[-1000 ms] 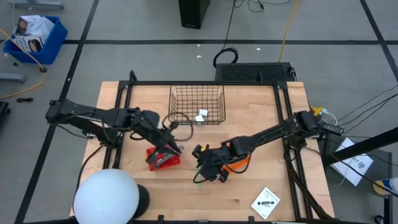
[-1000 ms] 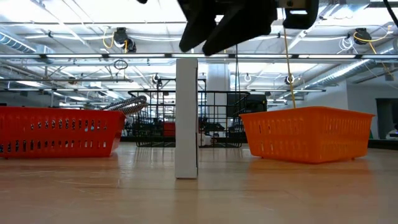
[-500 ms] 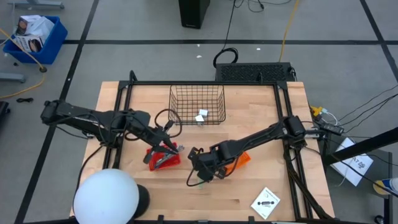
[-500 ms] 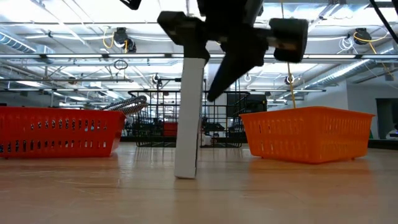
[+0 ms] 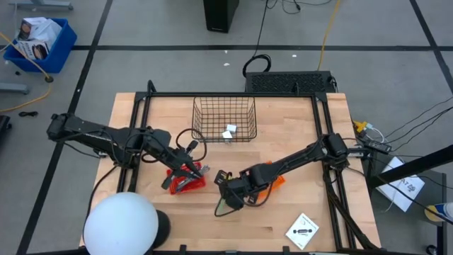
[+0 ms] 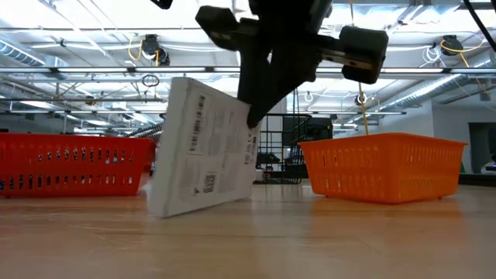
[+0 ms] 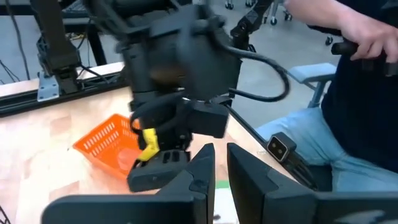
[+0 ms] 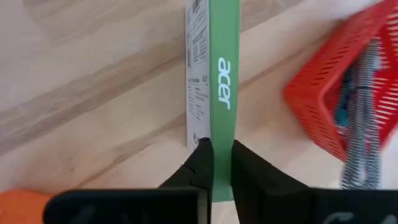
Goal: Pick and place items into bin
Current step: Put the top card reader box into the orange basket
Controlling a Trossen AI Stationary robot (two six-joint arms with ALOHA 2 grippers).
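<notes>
The wooden desk (image 5: 297, 152) carries everything here, with a black wire basket (image 5: 224, 118) near its far edge holding two small white cubes (image 5: 229, 132). Both dark arms reach toward the middle. An orange basket (image 6: 384, 165) sits on the desk under the right arm, and a red basket (image 5: 185, 182) lies beneath the left arm, with a grey-blue metal tool (image 8: 357, 146) resting inside it. The right gripper (image 8: 216, 163) is clamped on a thin box (image 6: 203, 146) with a green spine and a white labelled face; the box leans steeply, its lower corner touching the desk, just beside the red basket. The left gripper (image 5: 195, 168) hangs over the red basket, its fingers (image 7: 249, 177) only a narrow slit apart with nothing between them. A white card with a small black part (image 5: 303, 229) lies flat near the front right corner, well apart from both arms. A seated person (image 7: 345, 106) shows beyond the desk.
</notes>
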